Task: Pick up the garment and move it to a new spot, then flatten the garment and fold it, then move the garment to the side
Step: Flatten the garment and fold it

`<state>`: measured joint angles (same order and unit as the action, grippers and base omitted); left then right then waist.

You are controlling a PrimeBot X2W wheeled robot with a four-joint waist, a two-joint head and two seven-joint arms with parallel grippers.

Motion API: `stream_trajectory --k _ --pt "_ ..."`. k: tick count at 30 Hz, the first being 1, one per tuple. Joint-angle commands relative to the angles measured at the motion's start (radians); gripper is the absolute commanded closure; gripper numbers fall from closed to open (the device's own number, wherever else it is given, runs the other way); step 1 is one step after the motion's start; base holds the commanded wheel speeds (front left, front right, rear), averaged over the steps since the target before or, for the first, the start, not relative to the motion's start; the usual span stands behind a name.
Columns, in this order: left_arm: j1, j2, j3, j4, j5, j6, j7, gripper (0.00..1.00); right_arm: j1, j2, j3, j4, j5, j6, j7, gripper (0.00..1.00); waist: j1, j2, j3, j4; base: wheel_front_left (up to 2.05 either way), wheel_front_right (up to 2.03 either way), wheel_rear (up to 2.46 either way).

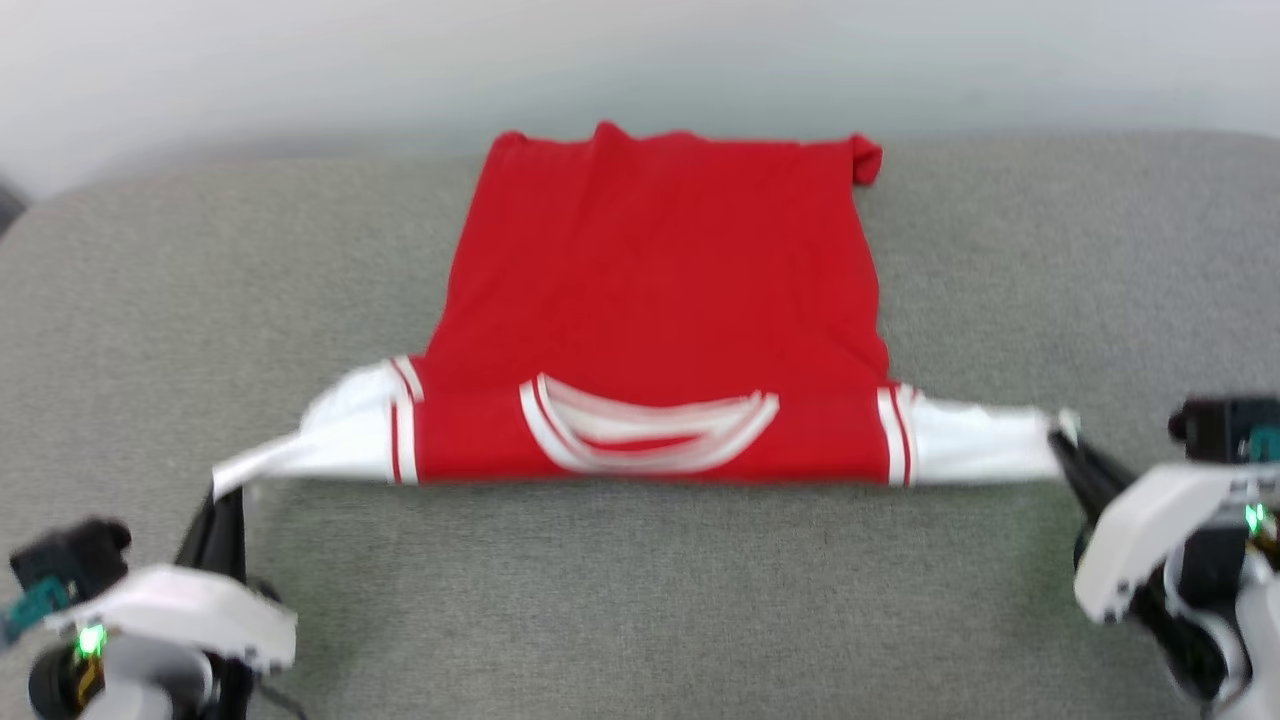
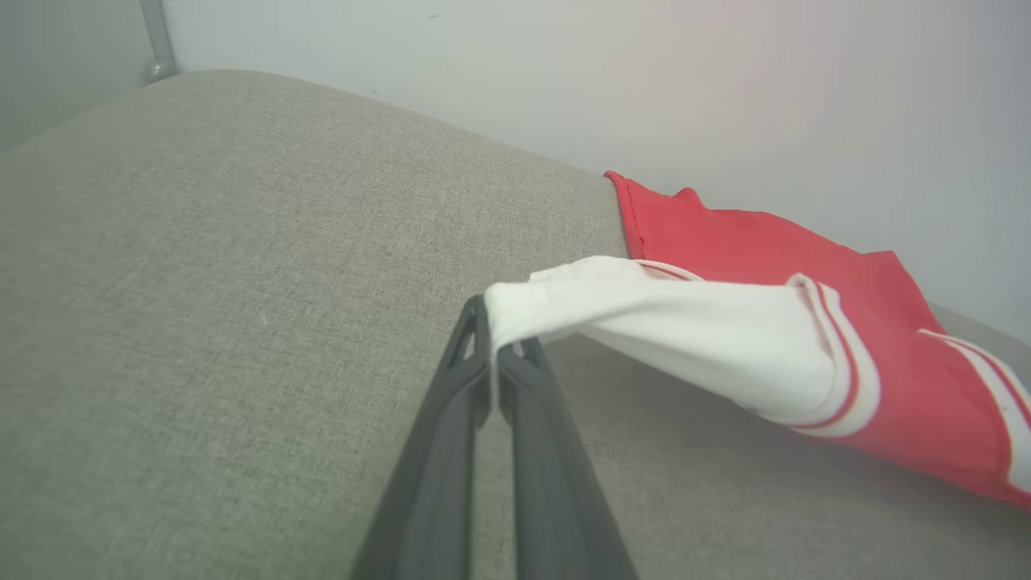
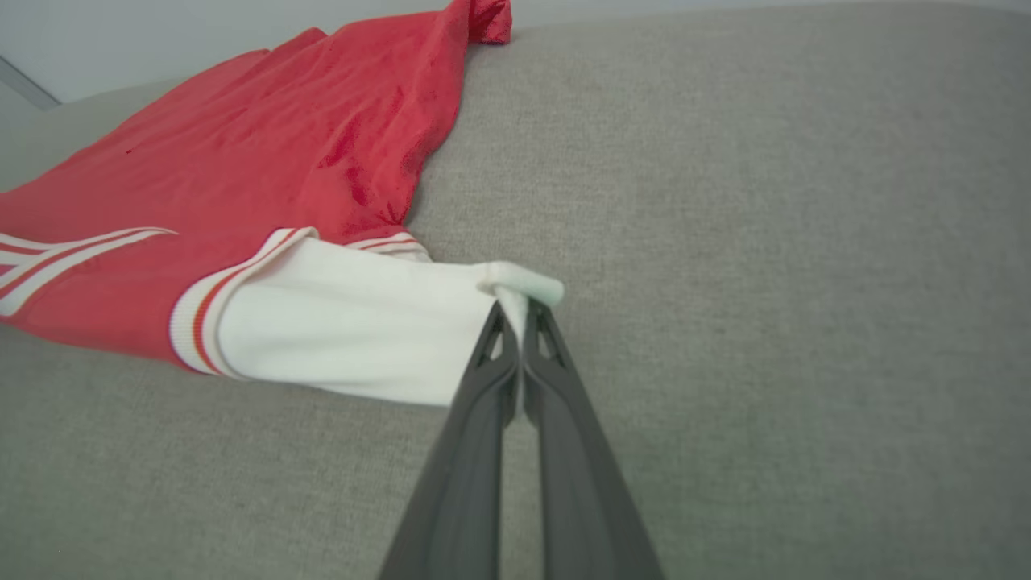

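1. A red garment with white sleeves lies spread on a grey cloth-covered counter. No lettering shows on the side facing up.
2. Its long axis runs straight away from the robot. The striped collar is at the near end, and the hem is at the far edge of the counter, close to a pale wall.
3. The left gripper sits at the near left, its fingers closed tight on the tip of the left sleeve. In the left wrist view, white cloth is pinched between the tips of the left gripper.
4. The right gripper sits at the near right, clamped the same way on the end of the right sleeve. The right wrist view shows the cuff caught between the tips of the right gripper.
5. The shoulder line is stretched sideways between the two grippers. Both sleeves are drawn into points and lifted a little off the counter, while only the hem end of the body rests flat.
6. The garment lies ahead of and between the grippers, each arm holding the sleeve on its own side. Flattening probably depends on both arms moving evenly, since a lopsided pull could skew the body.
7. The far right hem corner is curled over and may need smoothing.
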<state>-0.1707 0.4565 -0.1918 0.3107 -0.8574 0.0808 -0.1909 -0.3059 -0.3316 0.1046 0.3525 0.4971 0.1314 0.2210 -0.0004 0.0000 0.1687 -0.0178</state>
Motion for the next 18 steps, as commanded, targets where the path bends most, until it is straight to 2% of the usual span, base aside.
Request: stream_trajectory --k 1,6,13,18 --pt "0.037 0.007 0.004 -0.016 -0.003 0.014 0.004 1.0 0.04 -0.002 -0.015 -0.019 -0.022 -0.001 0.018 1.0 0.0004 0.0 -0.045 0.024 0.0 0.0 0.0" --pt "0.213 0.02 0.0 -0.136 -0.019 0.09 0.065 1.0 0.25 0.067 -0.097 -0.161 -0.036 -0.001 0.16 1.0 0.0004 0.0 -0.098 0.043 0.0 0.0 0.0" --pt "0.402 0.066 -0.03 -0.289 -0.046 0.184 0.225 1.0 0.51 0.184 -0.188 -0.362 -0.061 -0.001 0.448 1.0 0.0004 0.0 -0.153 0.079 0.0 0.0 0.0" --pt "0.467 0.097 -0.039 -0.366 -0.06 0.227 0.299 1.0 0.633 0.241 -0.256 -0.464 -0.097 -0.001 0.603 1.0 0.0004 0.0 -0.147 0.092 0.0 0.0 0.0"
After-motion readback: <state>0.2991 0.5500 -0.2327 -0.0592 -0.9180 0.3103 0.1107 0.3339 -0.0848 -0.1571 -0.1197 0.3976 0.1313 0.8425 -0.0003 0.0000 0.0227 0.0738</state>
